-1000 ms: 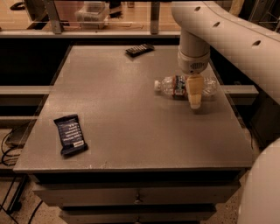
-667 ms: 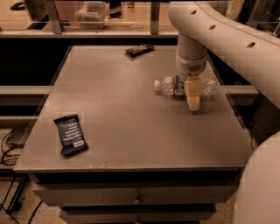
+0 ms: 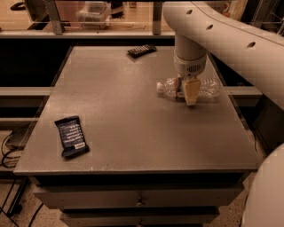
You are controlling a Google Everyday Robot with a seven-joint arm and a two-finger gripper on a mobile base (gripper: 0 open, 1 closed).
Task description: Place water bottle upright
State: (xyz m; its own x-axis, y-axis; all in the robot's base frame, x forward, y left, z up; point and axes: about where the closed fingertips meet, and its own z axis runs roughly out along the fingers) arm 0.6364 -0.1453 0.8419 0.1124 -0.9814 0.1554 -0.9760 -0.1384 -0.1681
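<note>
The water bottle (image 3: pixel 167 87) lies on its side on the right part of the grey table (image 3: pixel 128 115). Its white cap points left and its clear ribbed body reaches right to about (image 3: pixel 209 88). My gripper (image 3: pixel 189 94) hangs from the white arm (image 3: pixel 222 31), which comes in from the upper right. It is down at the bottle's middle, over the label band, and its cream tip is in front of the bottle. The label is mostly hidden behind it.
A dark blue snack packet (image 3: pixel 71 136) lies near the table's front left. A black flat object (image 3: pixel 142 50) lies at the back edge. A clear container (image 3: pixel 93 11) stands behind the rail. The table's right edge is close to the bottle.
My gripper has shifted slightly left along the bottle. The bottle has not moved.
</note>
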